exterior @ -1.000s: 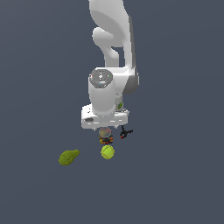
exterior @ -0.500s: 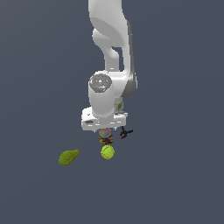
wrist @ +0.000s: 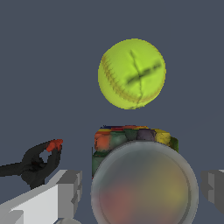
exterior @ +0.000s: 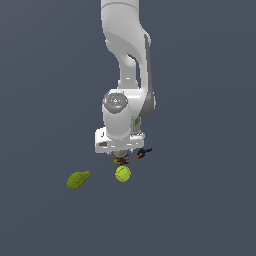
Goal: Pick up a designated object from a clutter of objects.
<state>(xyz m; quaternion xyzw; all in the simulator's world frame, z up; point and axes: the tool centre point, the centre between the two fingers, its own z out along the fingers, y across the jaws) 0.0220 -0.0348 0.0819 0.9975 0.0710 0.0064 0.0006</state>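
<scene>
Wrist view: pincer (wrist: 144, 188) spread, its 2 fingers (wrist: 65, 188) flanking the can (wrist: 135, 175) beside the ball (wrist: 132, 73); off-centre closing could tip it into the ball.

A flat slate-grey surface (exterior: 210, 60) spreads evenly shaded to every edge, from twelve o'clock right round.

Glossy white arm (exterior: 122, 60), grey-fingered tool (wrist: 142, 190).
</scene>
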